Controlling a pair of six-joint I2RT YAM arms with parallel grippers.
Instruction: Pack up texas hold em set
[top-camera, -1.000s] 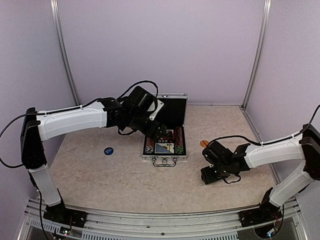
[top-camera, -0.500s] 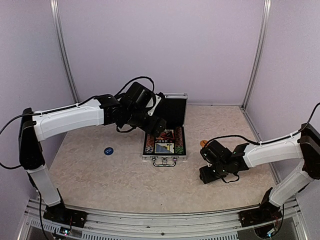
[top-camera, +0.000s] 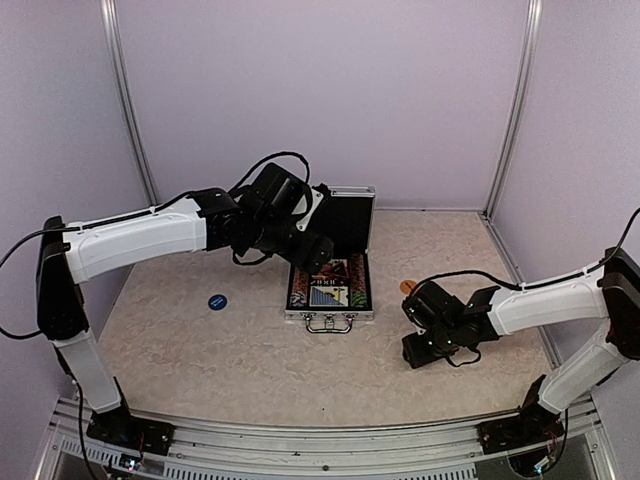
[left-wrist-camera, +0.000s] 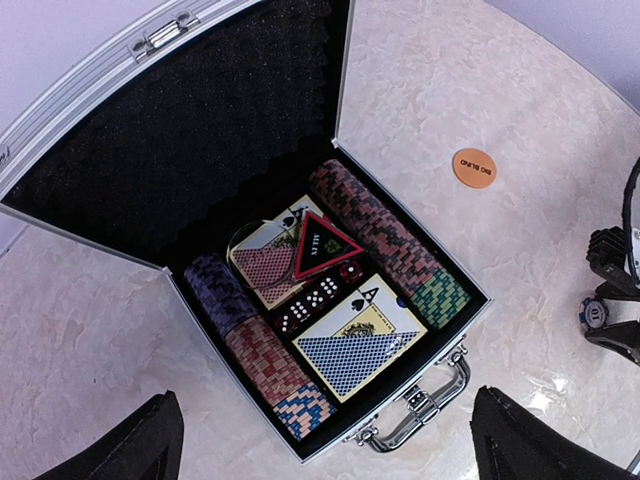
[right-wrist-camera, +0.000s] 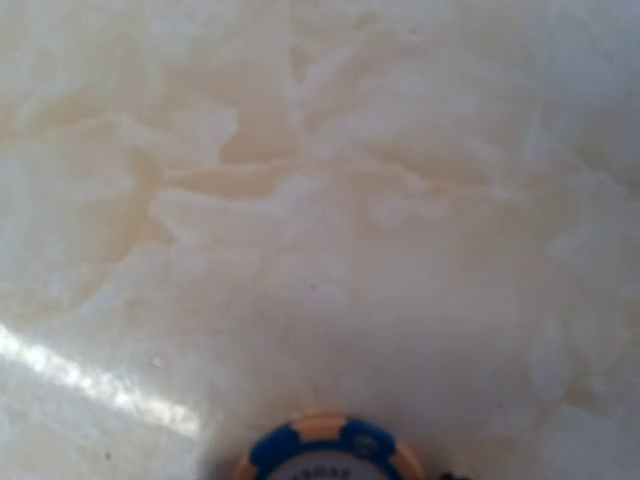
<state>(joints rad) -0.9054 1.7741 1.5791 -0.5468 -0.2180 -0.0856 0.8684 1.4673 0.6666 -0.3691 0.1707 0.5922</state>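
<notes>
While the case (top-camera: 329, 290) lies open at the middle of the table (top-camera: 200, 350), we see its long axis running left to right. Its handle (top-camera: 329, 323) points at the near edge and its lid (top-camera: 345, 222) stands up toward the back wall. Rows of chips (left-wrist-camera: 385, 232) lie along both short sides. Between them sit two card decks (left-wrist-camera: 350, 345), the red dice (left-wrist-camera: 310, 300) and a red triangle marker (left-wrist-camera: 322, 243).

An orange disc (top-camera: 407, 287) lies on the table just right of the case, and a blue disc (top-camera: 217, 301) lies well apart on its left.

Our left gripper (left-wrist-camera: 325, 420) hangs over the case with its fingers (left-wrist-camera: 140, 440) spread wide, holding nothing. Our right gripper (top-camera: 415, 350) is low over the table, right of the case. A striped blue and orange chip (right-wrist-camera: 325, 452) shows at the bottom edge of its wrist view. We cannot tell whether the fingers are pinching it.

A second ago the left gripper was lower, covering part of the case's inside. It has since lifted and pulled back to the left. The right gripper, the case and both discs have hardly moved.
</notes>
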